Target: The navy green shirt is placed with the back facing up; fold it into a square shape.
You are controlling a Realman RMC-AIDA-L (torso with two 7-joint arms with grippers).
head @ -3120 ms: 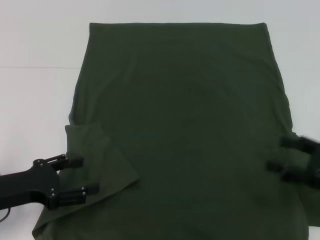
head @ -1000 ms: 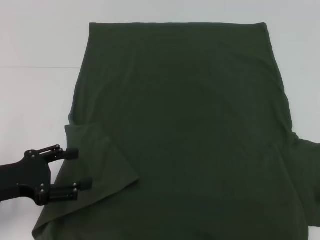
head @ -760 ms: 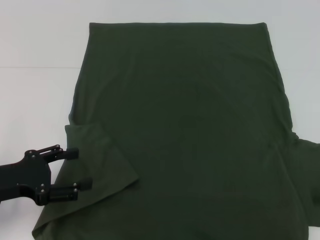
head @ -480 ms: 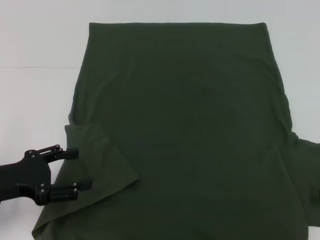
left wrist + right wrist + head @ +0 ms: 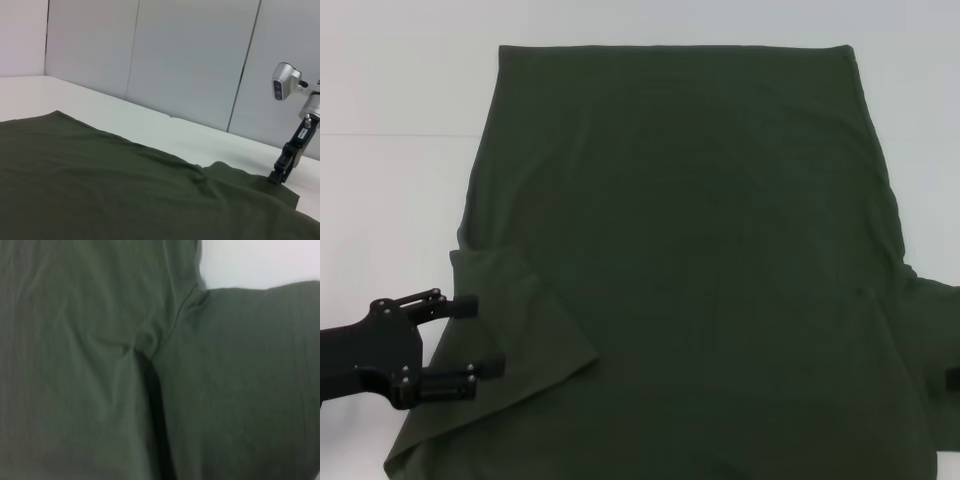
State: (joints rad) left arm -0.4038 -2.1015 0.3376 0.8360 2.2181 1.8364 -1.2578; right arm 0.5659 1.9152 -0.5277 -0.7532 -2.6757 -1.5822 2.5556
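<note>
Dark olive-green soft cotton short-sleeved shirt (image 5: 690, 270) lies spread flat on white desk (image 5: 390, 90), plain side up, hem at far edge, sleeves near robot.

Left claw (image 5: 465, 336) raised above left sleeve (image 5: 495, 340), fingers spread apart, both tips over folded sleeve, nothing gripped.

Right claw (image 5: 278, 174) by right sleeve (image 5: 930, 350), barely in head view; finger state cannot tell.

Step judged: left sleeve already folded inward, right sleeve next. Next move calls for right claw to close on right sleeve edge, lift, carry toward shirt middle.

Soft matt cloth, finely wrinkled: navy green shirt (image 5: 690, 250). Smooth matt white top: table (image 5: 390, 90). Matt black plastic w/ small metal screws: left gripper (image 5: 475, 335). Brushed silver metal housing: right arm (image 5: 287, 82).
</note>
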